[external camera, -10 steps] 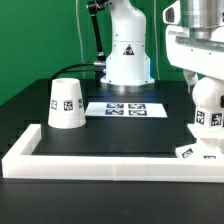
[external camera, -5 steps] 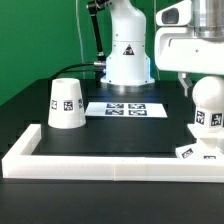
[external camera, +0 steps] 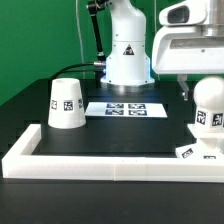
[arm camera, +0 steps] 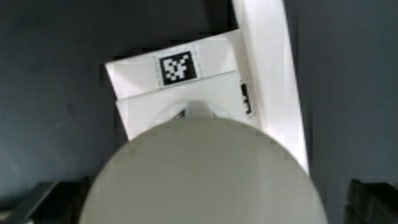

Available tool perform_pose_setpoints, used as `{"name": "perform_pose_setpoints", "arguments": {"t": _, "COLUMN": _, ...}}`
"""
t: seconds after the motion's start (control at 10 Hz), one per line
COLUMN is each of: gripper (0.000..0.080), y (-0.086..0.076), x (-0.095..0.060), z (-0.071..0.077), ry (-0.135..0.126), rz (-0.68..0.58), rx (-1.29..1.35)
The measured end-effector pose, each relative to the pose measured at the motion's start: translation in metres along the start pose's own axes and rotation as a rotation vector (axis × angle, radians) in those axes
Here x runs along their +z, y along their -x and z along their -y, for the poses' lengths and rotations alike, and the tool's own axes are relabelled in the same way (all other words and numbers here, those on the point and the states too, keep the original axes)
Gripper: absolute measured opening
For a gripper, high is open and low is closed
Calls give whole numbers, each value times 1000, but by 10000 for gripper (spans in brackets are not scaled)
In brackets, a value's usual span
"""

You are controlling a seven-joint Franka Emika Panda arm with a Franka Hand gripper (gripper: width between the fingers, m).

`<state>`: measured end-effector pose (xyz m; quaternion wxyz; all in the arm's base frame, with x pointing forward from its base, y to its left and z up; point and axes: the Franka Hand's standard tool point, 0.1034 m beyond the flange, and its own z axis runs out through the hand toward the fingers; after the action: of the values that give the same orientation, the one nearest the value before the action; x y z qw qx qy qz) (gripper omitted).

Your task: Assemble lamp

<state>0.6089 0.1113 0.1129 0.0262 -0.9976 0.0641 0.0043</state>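
The end effector (arm camera: 199,204) is hanging straight above the bulb (external camera: 208,104). In the wrist view its two dark fingers (arm camera: 43,201) are showing at either side of the rounded white top, spread wide, with nothing held between them. Whether they are touching the bulb cannot be told.

The bulb is standing upright on the square base (external camera: 196,152), which is lying on the dark surface (external camera: 110,135) at the exterior view's right. The base is sitting just beside, perhaps against, the long white frame (external camera: 100,162) that is running along the front.

The relation that is mattering most is the vertical one. The bulb's long axis is pointing up at the end effector, so any regrasp or twist is likely calling for a straight descent.

If the bulb is already seated, which cannot be judged from here, the shade (external camera: 66,103) is probably coming next. It is sitting well apart, towards the exterior view's left, beside the marker board (external camera: 128,109). It is resting on its wide end with its axis upright as well. There is only one arm, so that would be meaning a long sideways reach.

No brand or word is reading clearly anywhere. Black-and-white square tags are showing on the shade, the bulb, the base and the marker board. The arm's pedestal (external camera: 128,60) is carrying a triangular warning sign (external camera: 127,48), too small to make out.
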Motion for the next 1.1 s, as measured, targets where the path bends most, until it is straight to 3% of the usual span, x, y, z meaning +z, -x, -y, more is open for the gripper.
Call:
{"name": "perform_pose_setpoints", "arguments": {"t": 0.1, "gripper": 699, "y": -1, "x": 0, "z": 1, "ry": 14, "rz": -15, "rx": -122}}
{"name": "perform_pose_setpoints", "arguments": {"t": 0.7, "gripper": 699, "y": -7, "x": -1, "z": -10, "ry": 39, "rz": -29, "rx": -728}}
{"name": "perform_pose_setpoints", "arguments": {"t": 1.1, "gripper": 699, "y": -6, "x": -1, "z": -10, "ry": 56, "rz": -18, "rx": -961}}
